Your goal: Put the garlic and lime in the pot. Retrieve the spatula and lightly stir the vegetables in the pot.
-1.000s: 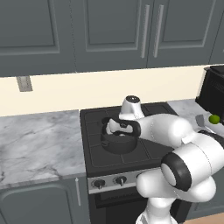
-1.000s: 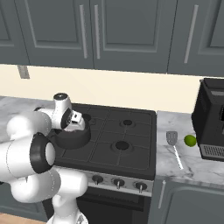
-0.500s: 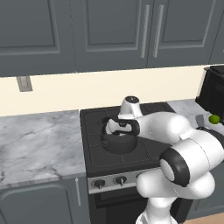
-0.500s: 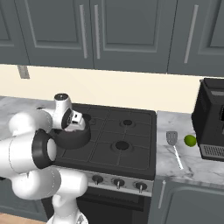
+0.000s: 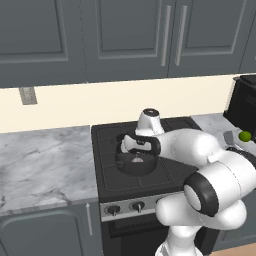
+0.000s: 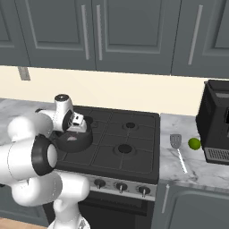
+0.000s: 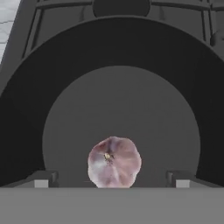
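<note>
The dark grey pot (image 5: 131,169) (image 6: 71,144) (image 7: 26,87) stands on the front left burner of the stove. The pale pinkish garlic (image 7: 114,162) (image 5: 138,160) lies on the pot's floor. My gripper (image 5: 137,154) (image 6: 78,129) (image 7: 112,180) hangs open just above it, its fingertips (image 7: 41,179) well apart on either side and clear of the bulb. On the right counter, the yellow-green lime (image 6: 194,143) (image 5: 244,135) rests beside the spatula (image 6: 175,141) (image 5: 229,139), whose grey blade points to the back wall.
A black coffee machine (image 6: 217,120) (image 5: 245,102) stands on the counter right of the lime. The stove (image 6: 125,147) has more burners right of the pot. Marble counter (image 5: 45,160) stretches to the left. Wall cabinets hang above.
The jaws have spread wider and the garlic now lies loose in the pot. The arm has hardly moved.
</note>
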{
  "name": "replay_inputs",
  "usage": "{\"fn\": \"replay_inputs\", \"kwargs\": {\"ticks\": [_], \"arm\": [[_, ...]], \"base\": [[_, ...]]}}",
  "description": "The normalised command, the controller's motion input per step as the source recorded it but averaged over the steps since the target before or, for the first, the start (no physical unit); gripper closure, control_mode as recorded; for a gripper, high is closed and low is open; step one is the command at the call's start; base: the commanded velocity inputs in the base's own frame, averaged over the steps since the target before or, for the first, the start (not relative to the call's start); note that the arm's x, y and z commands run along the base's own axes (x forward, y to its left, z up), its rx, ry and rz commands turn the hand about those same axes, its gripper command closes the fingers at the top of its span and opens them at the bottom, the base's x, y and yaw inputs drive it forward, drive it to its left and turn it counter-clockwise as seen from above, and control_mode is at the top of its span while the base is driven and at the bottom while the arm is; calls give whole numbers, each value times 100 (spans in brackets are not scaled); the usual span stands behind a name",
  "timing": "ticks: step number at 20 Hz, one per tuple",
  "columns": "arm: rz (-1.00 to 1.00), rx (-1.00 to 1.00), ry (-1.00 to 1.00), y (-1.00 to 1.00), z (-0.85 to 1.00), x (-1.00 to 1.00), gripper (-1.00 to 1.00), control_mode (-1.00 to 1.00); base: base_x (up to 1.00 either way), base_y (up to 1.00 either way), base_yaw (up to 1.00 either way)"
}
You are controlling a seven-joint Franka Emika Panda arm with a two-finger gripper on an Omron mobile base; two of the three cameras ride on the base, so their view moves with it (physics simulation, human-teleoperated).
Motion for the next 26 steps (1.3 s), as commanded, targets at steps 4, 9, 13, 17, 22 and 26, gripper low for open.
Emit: {"fn": "replay_inputs", "kwargs": {"ticks": [4,9,13,17,22,26], "arm": [[0,6,-14,-5,54,-80,-100,-100],[0,3,-13,-17,34,-88,-100,-100],[-2,0,-5,-27,5,-39,-100,-100],[-1,0,-1,-10,5,-8,-100,-100],[0,0,0,0,0,0,-100,-100],[0,0,0,0,0,0,-100,-100]], "base": [[0,0,0],[0,0,0],[0,0,0],[0,0,0],[0,0,0],[0,0,0]]}}
